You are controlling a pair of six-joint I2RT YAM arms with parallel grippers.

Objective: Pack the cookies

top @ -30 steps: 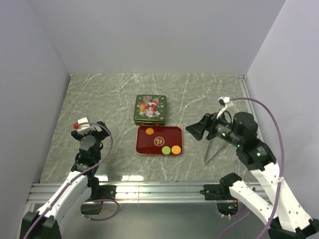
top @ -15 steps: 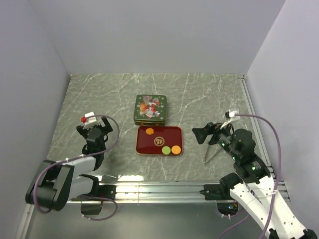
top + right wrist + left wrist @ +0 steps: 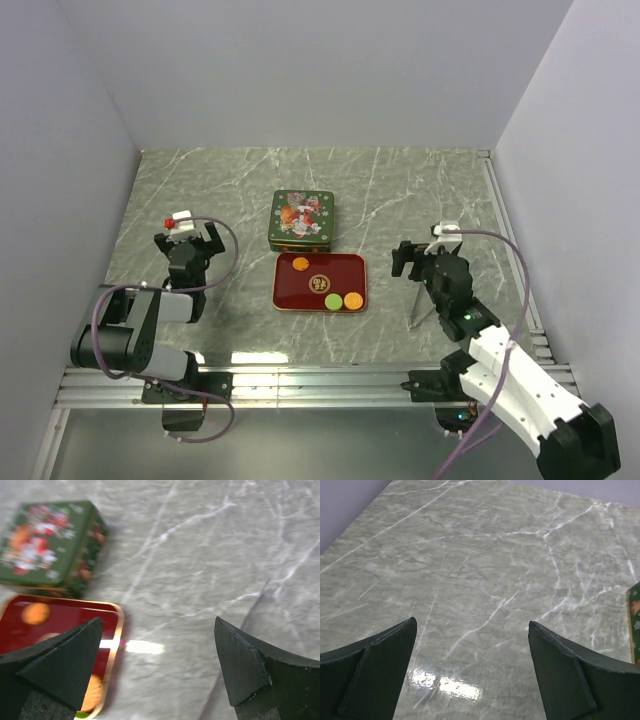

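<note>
cookies (image 3: 351, 299) lie in the red tray (image 3: 342, 266), just left of the right end effector (image 3: 404, 258). the left end effector (image 3: 186, 240) is farther off. both are spread wide, grasping nothing.

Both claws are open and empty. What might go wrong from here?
1. The green cookie and the orange cookie beside it lie close to the rim of the red tray; a claw closing there may catch the rim or push the neighbour.
2. The green tin shows its printed top, so it looks shut; packing may stall.
3. A thin grey item lies near the right claw and could get swept.
</note>
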